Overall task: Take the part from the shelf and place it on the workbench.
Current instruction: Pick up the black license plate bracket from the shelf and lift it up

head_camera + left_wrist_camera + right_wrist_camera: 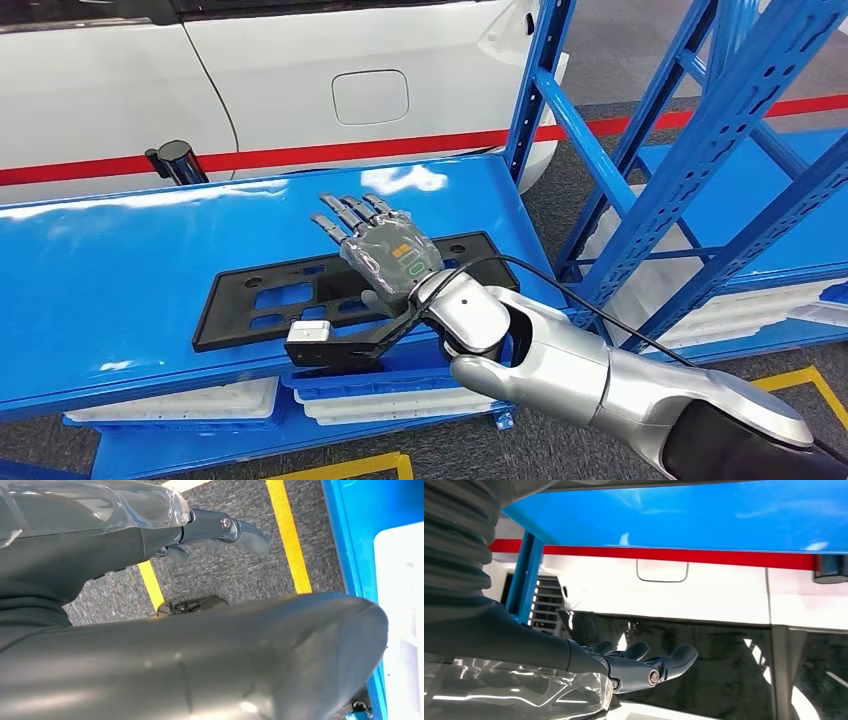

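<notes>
Right arm (600, 380) comes in from the lower right, right hand (385, 250) stretched flat over the black part (300, 295), fingers (350, 212) spread and straight, holding nothing; whether the palm touches the part or hovers just above is unclear. Part is a flat black panel with cut-outs, lying on the blue shelf (120, 270) top near its front edge, long axis running left-right across the robot, slightly raised toward the right. Hand sits over the panel's right half, fingers pointing away toward the far side, so most of the part lies left of the hand. A small white-grey block on a black bracket (320, 340) overhangs the shelf's front edge just below the wrist. Left hand (220, 530) hangs by the floor, fingers loosely apart, empty, well away, so right hand is the nearer. White trays (380, 400) sit on the lower level; white car (300, 80) beyond the shelf. Counter not seen
</notes>
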Controlling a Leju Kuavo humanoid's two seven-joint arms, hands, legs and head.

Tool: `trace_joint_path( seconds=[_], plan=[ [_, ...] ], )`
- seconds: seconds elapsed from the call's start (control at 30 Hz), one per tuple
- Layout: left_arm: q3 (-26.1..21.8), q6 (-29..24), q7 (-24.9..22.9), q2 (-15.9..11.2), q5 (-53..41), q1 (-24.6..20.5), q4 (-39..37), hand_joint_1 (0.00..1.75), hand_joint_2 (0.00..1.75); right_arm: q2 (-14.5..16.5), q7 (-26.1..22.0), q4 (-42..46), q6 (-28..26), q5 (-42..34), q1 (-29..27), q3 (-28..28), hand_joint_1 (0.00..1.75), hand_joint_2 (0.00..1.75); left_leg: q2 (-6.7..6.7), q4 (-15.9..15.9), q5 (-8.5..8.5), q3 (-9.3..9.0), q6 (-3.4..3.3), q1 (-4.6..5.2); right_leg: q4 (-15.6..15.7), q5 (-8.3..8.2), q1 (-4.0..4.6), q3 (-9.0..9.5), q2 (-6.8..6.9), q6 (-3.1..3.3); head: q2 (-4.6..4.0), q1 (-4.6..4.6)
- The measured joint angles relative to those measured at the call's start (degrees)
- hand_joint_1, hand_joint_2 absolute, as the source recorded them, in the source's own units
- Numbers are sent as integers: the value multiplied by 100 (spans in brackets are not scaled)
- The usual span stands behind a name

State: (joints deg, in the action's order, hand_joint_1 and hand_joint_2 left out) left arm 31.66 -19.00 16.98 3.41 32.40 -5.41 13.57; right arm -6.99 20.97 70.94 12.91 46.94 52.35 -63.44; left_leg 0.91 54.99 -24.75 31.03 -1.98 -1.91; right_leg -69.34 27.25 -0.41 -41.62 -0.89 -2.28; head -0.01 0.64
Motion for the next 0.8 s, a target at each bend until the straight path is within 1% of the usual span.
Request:
trace_joint_path(
  seconds=[0.03, 0.07, 0.1, 0.13, 0.2, 0.23, 0.27, 0.33, 0.37, 0.5, 0.57, 0.7, 0.8],
  plan=[
    [1, 1, 5, 0, 3, -1, 0, 0, 0, -5, 2, 11, 16, -12, 13, 7, 0, 175, 2, -2, -20, -30, 4, 11, 422, -236, 13, 181, 0, 47, 1, 2],
    [2, 1, 11, 1, 7, -5, 0, 0, 0, -8, 3, 23, 41, -28, 29, 16, 0, 175, 5, -2, -42, -53, 15, 26, 848, -409, 35, 385, 4, 98, 1, 1],
    [3, 1, 16, 1, 15, -10, 0, 0, 0, -8, 4, 34, 79, -51, 47, 26, 0, 175, 6, -3, -64, -65, 33, 40, 1183, -517, 58, 544, 13, 130, 1, 1],
    [3, 1, 21, 0, 23, -14, 0, 0, 0, -8, 5, 42, 117, -80, 60, 33, 0, 175, 7, -4, -85, -70, 56, 47, 1370, -551, 81, 634, 20, 147, 1, -1],
    [6, 2, 27, -3, 36, -24, 1, 0, 0, -12, 5, 51, 180, -129, 66, 39, 0, 175, 4, -19, -111, -75, 118, 49, 1445, -524, 105, 658, 30, 146, 0, -1],
    [9, 2, 31, -4, 45, -27, 1, 0, 0, -16, 6, 56, 201, -154, 67, 42, 0, 175, 2, -29, -115, -87, 121, 46, 1454, -529, 103, 659, 28, 130, -1, -1],
    [13, 2, 37, -5, 55, -31, 1, 0, 0, -19, 7, 60, 230, -182, 70, 43, 0, 175, 0, -40, -116, -99, 86, 48, 1464, -534, 94, 662, 27, 112, -1, -2],
    [18, 3, 53, -8, 85, -33, 0, 0, 0, -21, 8, 66, 312, -291, 69, 39, 0, 175, -4, -61, -110, -121, -19, 56, 1477, -548, 78, 668, 24, 64, 0, -4],
    [19, 4, 62, -9, 99, -33, 0, 0, 0, -22, 12, 65, 361, -364, 64, 33, 0, 175, -7, -77, -106, -129, -53, 58, 1476, -543, 77, 666, 20, 64, 0, -6],
    [25, 158, 162, -15, 170, -28, 0, 0, 175, -35, 97, 63, 589, -767, 59, 6, 0, 175, -20, -142, -84, -153, -21, 59, 1474, -529, 82, 660, 9, 91, 1, -5],
    [32, 325, 275, -28, 194, -24, 0, 0, 175, -57, 166, 62, 734, -1053, 73, -23, 0, 175, -22, -154, -76, -153, 3, 58, 1472, -526, 87, 655, 9, 101, 1, -5],
    [58, 547, 424, -49, 245, -20, 0, 0, 175, -110, 285, 59, 954, -1594, 158, -97, 0, 175, -22, -168, -68, -149, 119, 54, 1468, -530, 89, 646, 9, 114, 0, -5],
    [83, 632, 462, -62, 291, -21, 0, 0, 175, -141, 363, 58, 1105, -1845, 274, -171, 0, 175, -23, -169, -65, -148, 130, 61, 1469, -535, 84, 648, 9, 121, 0, -4]
  ],
)
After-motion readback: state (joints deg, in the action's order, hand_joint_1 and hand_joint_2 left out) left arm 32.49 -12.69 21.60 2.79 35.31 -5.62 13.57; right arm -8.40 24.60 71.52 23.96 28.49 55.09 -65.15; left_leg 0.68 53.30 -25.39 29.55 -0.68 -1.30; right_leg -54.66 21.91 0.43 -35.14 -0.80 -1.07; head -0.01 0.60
